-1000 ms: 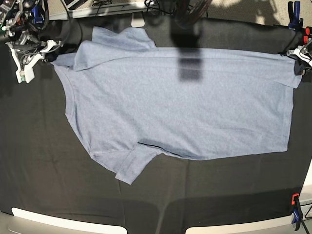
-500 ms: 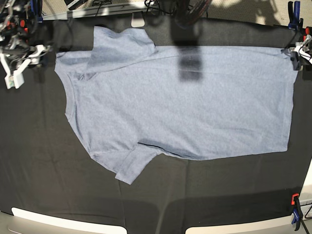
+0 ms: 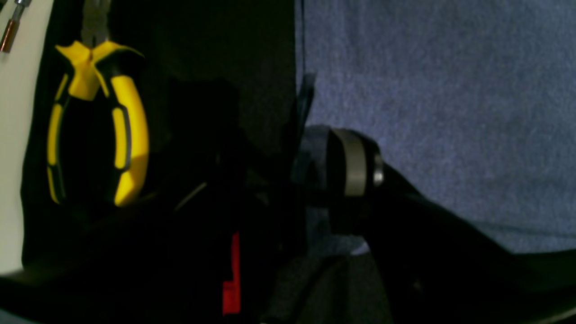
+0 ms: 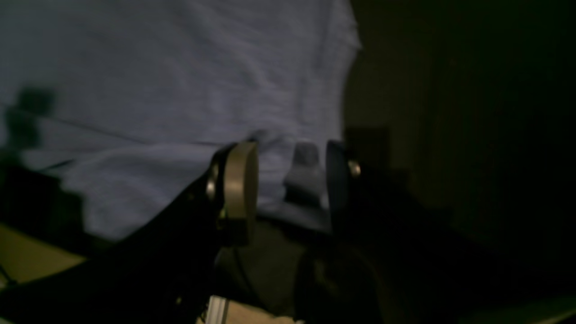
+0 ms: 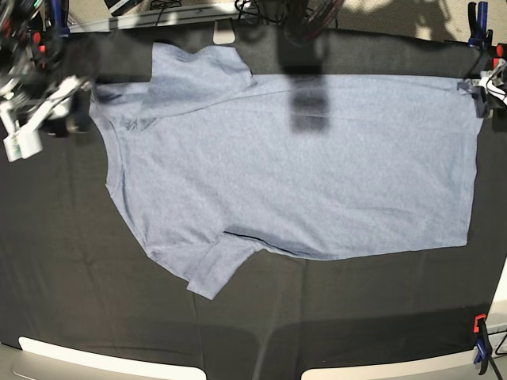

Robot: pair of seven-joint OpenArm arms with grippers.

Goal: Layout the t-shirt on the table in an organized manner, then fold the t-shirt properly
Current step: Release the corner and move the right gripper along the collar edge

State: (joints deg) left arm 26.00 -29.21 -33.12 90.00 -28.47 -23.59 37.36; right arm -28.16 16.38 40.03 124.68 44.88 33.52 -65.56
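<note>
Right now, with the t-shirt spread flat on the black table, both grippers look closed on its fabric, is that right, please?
Not quite. The left gripper is open, not pinching the t-shirt at its hem corner. The right gripper is open: the right wrist view shows its jaws apart, fabric visible between them. The shirt does lie spread on the black table.

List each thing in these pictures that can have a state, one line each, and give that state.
t-shirt: spread flat, plain side up, upper sleeve spread out past the body's top edge.
right gripper: open, jaws apart beside the shirt's edge.
left gripper: open at the t-shirt's hem corner.
table: covered with dark cloth.
yellow-handled pliers: lying unused at the table's edge.
</note>
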